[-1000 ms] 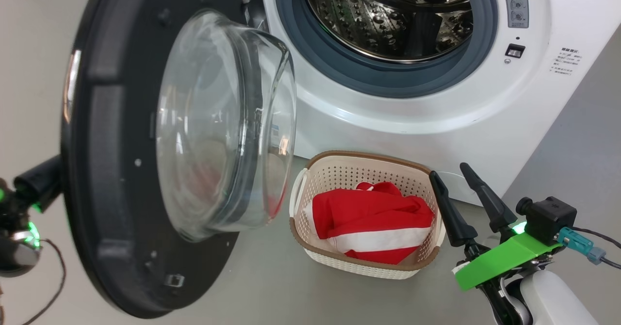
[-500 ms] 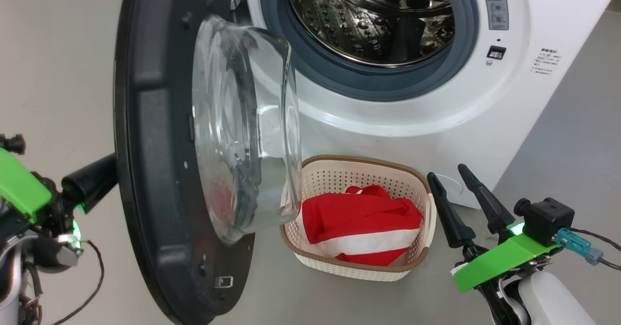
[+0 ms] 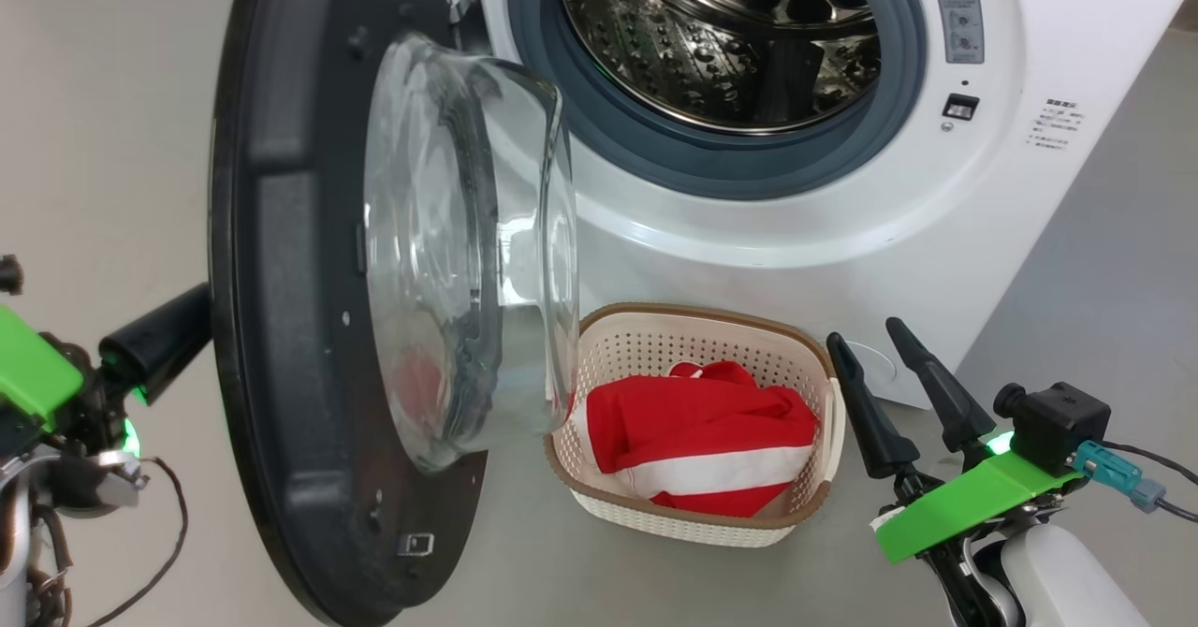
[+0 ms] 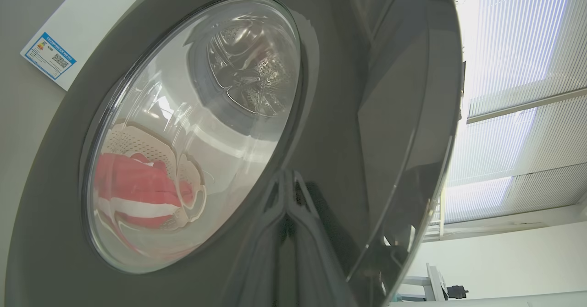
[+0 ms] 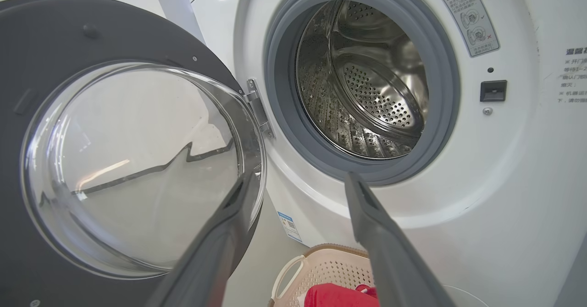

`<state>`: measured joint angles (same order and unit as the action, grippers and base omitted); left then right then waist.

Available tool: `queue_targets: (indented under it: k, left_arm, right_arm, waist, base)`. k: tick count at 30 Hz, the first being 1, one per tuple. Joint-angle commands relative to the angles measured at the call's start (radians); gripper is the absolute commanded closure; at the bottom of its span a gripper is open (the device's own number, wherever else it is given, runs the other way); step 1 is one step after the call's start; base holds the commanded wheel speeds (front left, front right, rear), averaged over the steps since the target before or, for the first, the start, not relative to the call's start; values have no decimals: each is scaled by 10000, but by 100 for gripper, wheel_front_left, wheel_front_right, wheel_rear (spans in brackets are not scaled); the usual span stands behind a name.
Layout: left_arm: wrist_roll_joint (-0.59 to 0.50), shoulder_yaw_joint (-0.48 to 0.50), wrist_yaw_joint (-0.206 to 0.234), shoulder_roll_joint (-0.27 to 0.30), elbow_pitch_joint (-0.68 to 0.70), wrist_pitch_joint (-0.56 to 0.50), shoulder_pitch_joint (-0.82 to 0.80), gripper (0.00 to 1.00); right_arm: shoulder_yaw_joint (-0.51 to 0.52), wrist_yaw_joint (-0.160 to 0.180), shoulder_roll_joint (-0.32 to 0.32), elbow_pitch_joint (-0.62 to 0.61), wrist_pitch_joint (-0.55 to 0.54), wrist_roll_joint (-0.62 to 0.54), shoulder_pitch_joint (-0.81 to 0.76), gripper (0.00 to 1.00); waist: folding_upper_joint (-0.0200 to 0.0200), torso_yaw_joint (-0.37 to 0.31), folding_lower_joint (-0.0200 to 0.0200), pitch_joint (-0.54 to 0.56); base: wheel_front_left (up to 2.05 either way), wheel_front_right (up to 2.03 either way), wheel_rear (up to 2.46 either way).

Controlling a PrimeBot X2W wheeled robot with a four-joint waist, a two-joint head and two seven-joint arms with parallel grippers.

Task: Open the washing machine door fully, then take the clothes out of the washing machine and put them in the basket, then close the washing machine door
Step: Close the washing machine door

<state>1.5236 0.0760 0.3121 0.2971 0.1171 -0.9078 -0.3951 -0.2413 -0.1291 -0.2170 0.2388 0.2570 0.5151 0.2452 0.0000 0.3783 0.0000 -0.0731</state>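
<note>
Bracing its clenched left gripper [image 3: 159, 337] against the glossy outer face of the washing machine door [image 3: 281, 281], half-open at the left of the washing machine [image 3: 842, 234], the robot risks a fingertip slip. The clothes [image 3: 702, 430] lie in the basket [image 3: 702, 309] just before the washing machine, where the door's glass bowl [image 3: 468, 253] may clip it. The right gripper [image 3: 866, 337] hangs spread and empty before the washing machine's right corner.

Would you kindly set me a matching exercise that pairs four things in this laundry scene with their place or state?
Things:
1. door
2. clothes
3. left gripper
4. right gripper

Places or states:
A. open, beside the basket
B. shut, at the door's outer side
C. swung out from the washing machine
D. inside the basket

Pairs: 1-C, 2-D, 3-B, 4-A
</note>
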Motion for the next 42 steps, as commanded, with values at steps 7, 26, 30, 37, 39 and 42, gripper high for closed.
queue_targets:
  k: [7,26,30,37,39,42]
  left_arm:
    - [-452,677,-534,592,35,341,-96,0]
    - [-3621,941,-3106,1074,-85,3376,1741,0]
    - [-4902,850,-3636,1008,-182,4741,2199,0]
    - [-6765,550,-3925,691,-274,6836,2955,0]
    - [-7064,443,-3951,464,-325,7354,3158,0]
    - [-7612,316,-3970,346,-473,8007,3448,0]
  right_arm:
    - [-123,-16,75,-222,48,152,-88,0]
    - [-186,-16,63,-304,48,144,-131,0]
    - [-206,-16,0,-318,48,156,-141,0]
    - [-230,-16,-52,-357,48,163,-138,0]
    - [-238,-16,-80,-375,48,157,-137,0]
    - [-261,-16,-114,-386,48,150,-109,0]
  waist:
    - [0,219,0,72]
    - [0,545,0,145]
    - [0,589,0,154]
    - [0,610,0,167]
    - [0,615,0,155]
    - [0,614,0,117]
  base:
    - [0,0,0]
    - [0,0,0]
    - [0,0,0]
    - [0,0,0]
    - [0,0,0]
    - [0,0,0]
